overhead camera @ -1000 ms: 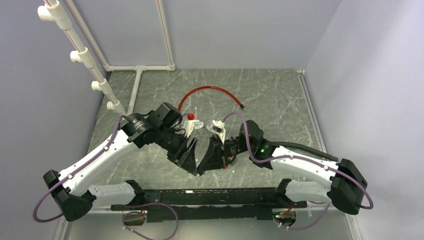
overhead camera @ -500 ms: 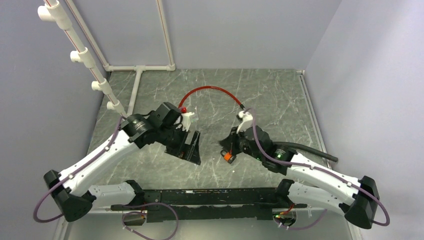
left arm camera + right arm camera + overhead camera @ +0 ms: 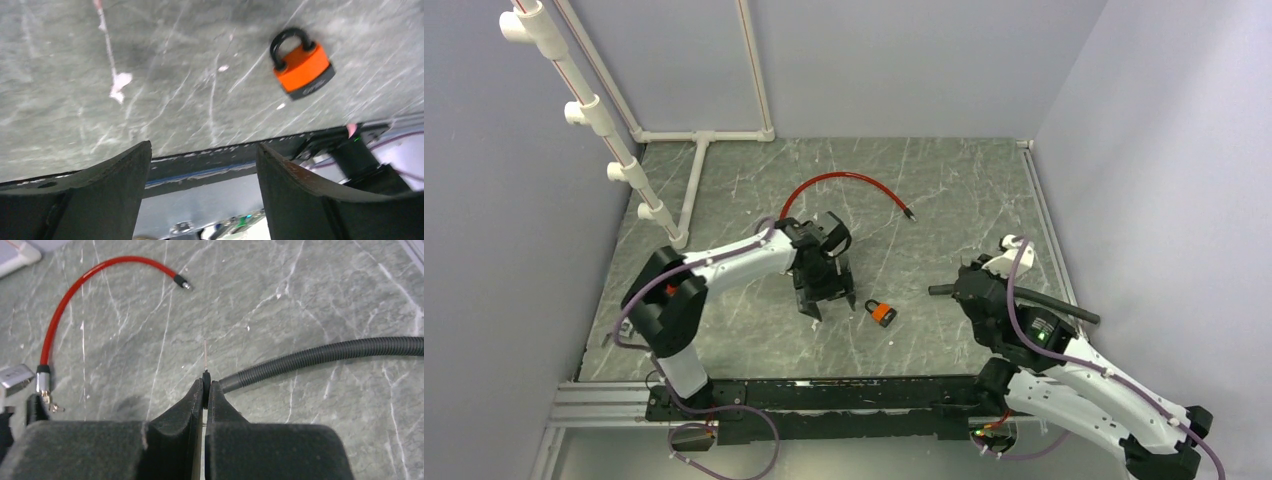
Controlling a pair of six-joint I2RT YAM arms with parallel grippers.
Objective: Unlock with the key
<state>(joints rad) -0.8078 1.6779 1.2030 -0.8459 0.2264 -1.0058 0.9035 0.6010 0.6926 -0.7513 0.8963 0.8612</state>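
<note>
Orange padlock (image 3: 301,64), lettering unreadable; left claw (image 3: 203,148) wide, empty; right claw (image 3: 205,388) pinches key (image 3: 205,373).

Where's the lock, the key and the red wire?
lock (image 3: 301,62): left wrist view, on its orange body.
key (image 3: 205,380): right wrist view, on its dark head, seen edge-on.
red wire (image 3: 839,175): top view, on the top of its curve.

White arms (image 3: 734,258) with black joints, looping purple cables (image 3: 1008,295), and black wedge-shaped end effector fingers (image 3: 300,195).
</note>
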